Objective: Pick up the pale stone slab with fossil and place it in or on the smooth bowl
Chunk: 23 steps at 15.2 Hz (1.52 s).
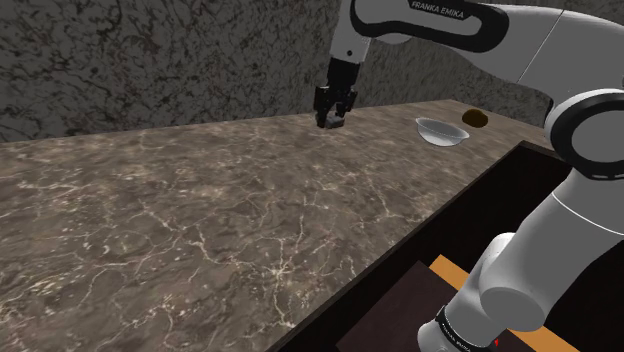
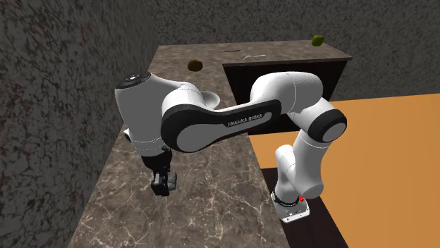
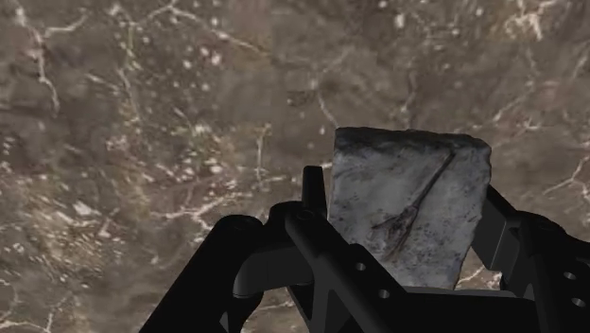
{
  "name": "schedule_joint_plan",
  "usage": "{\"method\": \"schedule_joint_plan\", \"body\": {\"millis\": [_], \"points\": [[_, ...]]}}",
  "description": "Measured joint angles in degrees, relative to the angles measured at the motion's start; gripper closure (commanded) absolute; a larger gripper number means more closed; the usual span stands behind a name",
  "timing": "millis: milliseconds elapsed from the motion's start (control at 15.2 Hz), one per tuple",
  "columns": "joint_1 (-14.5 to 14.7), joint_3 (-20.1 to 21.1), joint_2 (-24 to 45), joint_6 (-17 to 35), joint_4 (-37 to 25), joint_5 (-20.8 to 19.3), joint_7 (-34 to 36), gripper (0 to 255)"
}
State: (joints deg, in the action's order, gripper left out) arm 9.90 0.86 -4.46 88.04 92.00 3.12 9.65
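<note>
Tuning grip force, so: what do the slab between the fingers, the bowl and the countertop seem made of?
Slab: pale grey stone, matt and mottled, with a dark branching fossil imprint. Bowl: smooth, pale grey with a sheen; ceramic or metal, unclear. Countertop: brown stone with white veins, likely marble.

Light is dim and even in all three views, with no glare anywhere. The marble counter (image 1: 180,230) reads dull brown, and only its pale veins catch light. The white arm (image 1: 585,215) is brighter on its upper curves and greyer beneath, so the light seems to fall from above. No shadow darkens the counter under the gripper (image 2: 163,184). In the wrist view the black fingers (image 3: 314,194) are dark but still show their edges, while the stone slab (image 3: 416,189) looks pale and evenly lit.
</note>
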Motion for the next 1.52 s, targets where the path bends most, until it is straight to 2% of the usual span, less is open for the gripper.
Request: {"method": "schedule_joint_plan", "body": {"millis": [792,1056,1188,1518], "points": [[-0.04,-0.05,4.12,-10.41,-14.53,0.00,0.47,255],[-2.02,-2.13,2.18,-11.30,-13.27,-0.05,-3.48,255],[-3.14,-3.38,-0.06,-10.59,-10.18,-0.20,-5.91,255],[-6.29,-7.38,-3.23,-10.91,-7.00,-0.88,-13.13,255]]}}
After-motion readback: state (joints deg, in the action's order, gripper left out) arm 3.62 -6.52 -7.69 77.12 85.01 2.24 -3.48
